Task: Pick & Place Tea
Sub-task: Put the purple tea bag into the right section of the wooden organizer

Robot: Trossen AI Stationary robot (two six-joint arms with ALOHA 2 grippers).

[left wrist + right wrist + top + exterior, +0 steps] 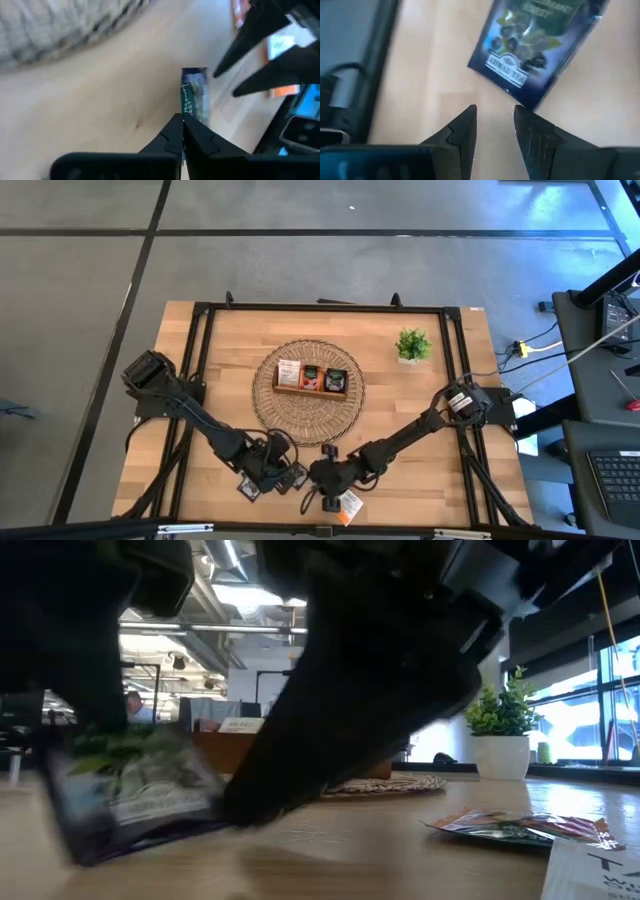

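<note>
Left tool (182,131) has its two dark fingers pressed together on the edge of a dark green-black tea sachet (194,95), which stands on edge between them, its long side running straight out from the fingertips and its printed face turned sideways. From above, this tool (268,476) sits low at the near edge of the desk (420,470), with the pinched sachet showing as a small dark square (249,489) just beside it on the inner side. At desk height the same sachet (130,785) appears tilted, one corner down on the wood and its green-leaf face toward the camera. Right tool (494,125) is just beside the left one, its fingers spread a little with bare wood between them, holding nothing; the sachet (535,45) lies just ahead of its tips, set at a slant to the fingers. From above, the right tool (322,480) has an orange-and-white sachet (349,503) lying flat just beside it, toward the desk's near edge, and in the low view flat sachets (520,827) lie on the wood to one side. Farther from both tools, toward the middle of the desk, a round woven mat (300,420) carries a brown wooden tray (311,390) whose compartments hold sachets: a white one, a dark one and an orange one. A small potted plant (412,346) stands well beyond the right tool.
</note>
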